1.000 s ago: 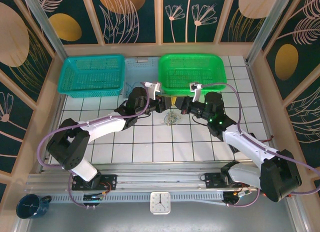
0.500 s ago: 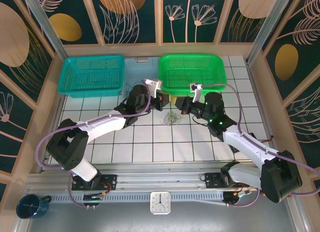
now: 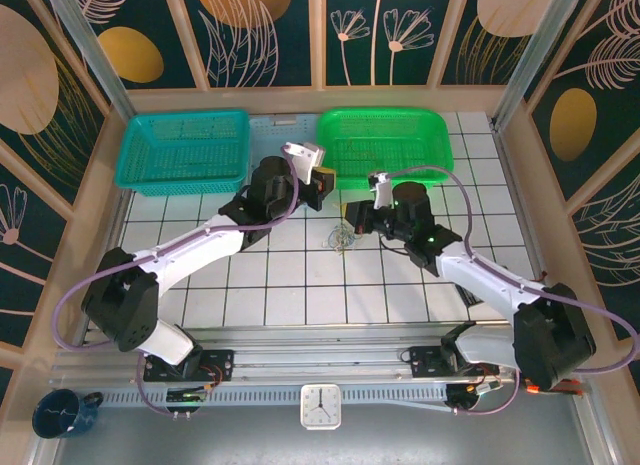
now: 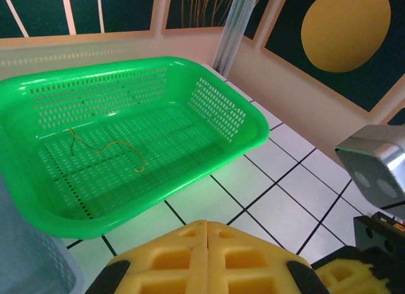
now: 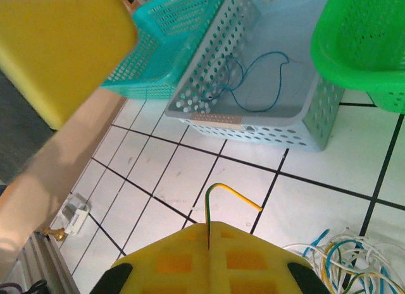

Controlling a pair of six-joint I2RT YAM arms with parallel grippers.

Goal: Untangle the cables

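Observation:
The cables (image 3: 344, 239) lie as a small tangle of white, blue and yellowish strands on the white tiles, and they also show at the lower right of the right wrist view (image 5: 335, 259). My right gripper (image 5: 209, 226) is shut on a yellow-green wire (image 5: 223, 193) whose bent end sticks out past the fingertips; from above it (image 3: 353, 218) hangs just beyond the tangle. My left gripper (image 4: 207, 224) is shut with nothing seen between its pads, and it (image 3: 321, 185) hovers by the near left corner of the green basket (image 3: 385, 145).
A yellow wire (image 4: 107, 147) lies inside the green basket (image 4: 209, 174). A pale blue basket (image 5: 316, 110) holds a blue wire (image 5: 253, 85), and a teal basket (image 3: 185, 150) stands at the far left. Wooden walls enclose the table.
My left gripper has closed and drawn back from the tangle toward the green basket. The right gripper has moved slightly lower, still shut on its wire.

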